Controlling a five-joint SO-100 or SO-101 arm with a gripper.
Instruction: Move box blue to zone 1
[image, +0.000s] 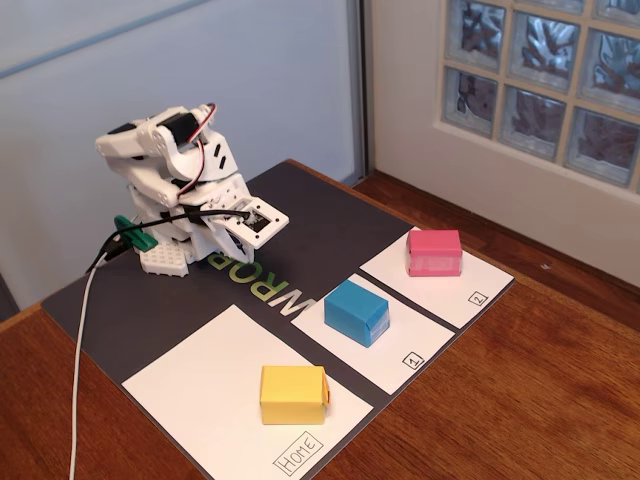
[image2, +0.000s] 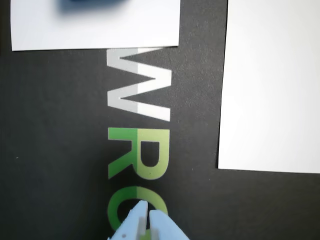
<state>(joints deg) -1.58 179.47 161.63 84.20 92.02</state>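
The blue box stands on zone 1, the white panel with a boxed "1" at its near corner. In the wrist view only a blurred blue edge of the box shows at the top, on the zone 1 panel. My gripper is folded back low over the green letters on the dark mat, well away from the box. In the wrist view the gripper has its fingers together with nothing between them.
A pink box stands on the panel marked "2". A yellow box stands on the larger "Home" panel, which also shows in the wrist view. The dark mat lies on a wooden table.
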